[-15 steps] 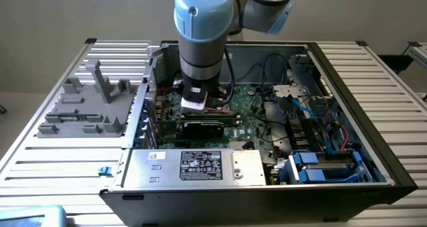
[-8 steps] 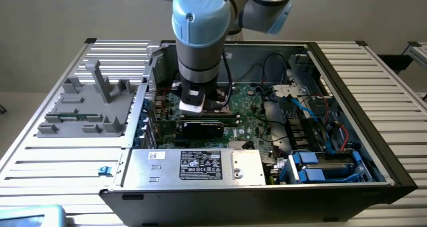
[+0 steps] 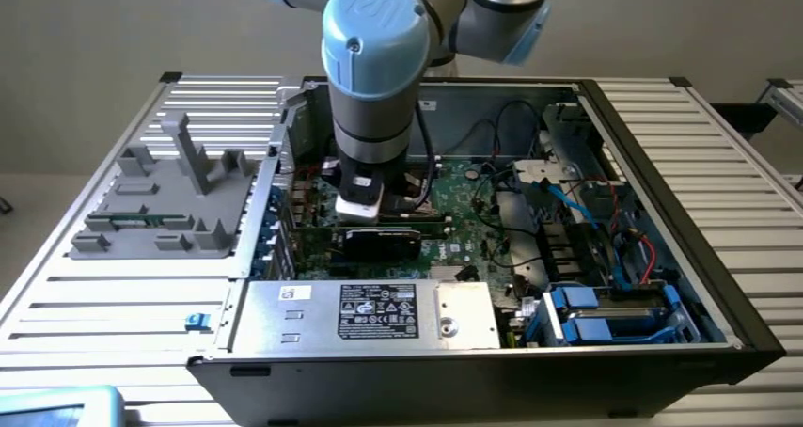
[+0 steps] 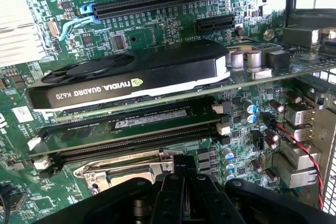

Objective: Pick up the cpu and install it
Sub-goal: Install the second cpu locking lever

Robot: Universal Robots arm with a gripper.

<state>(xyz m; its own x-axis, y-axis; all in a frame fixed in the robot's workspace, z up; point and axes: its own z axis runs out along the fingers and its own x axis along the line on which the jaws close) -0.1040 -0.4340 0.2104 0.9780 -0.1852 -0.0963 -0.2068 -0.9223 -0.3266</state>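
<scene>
From my remote station, reading left to right: a grey parts holder [image 3: 169, 201] sits on the desk [image 3: 101, 305] beside the open computer case [image 3: 702, 258]. My claw [image 4: 181, 182] hangs low inside the case, fingers closed together, directly over the metal-framed socket [image 4: 123, 171]. I cannot make out the cpu, so its position stays unconfirmed. The case holds a motherboard [image 4: 157, 30], an Nvidia graphics card [image 4: 131, 77], and a memory stick [image 4: 152, 119].
</scene>
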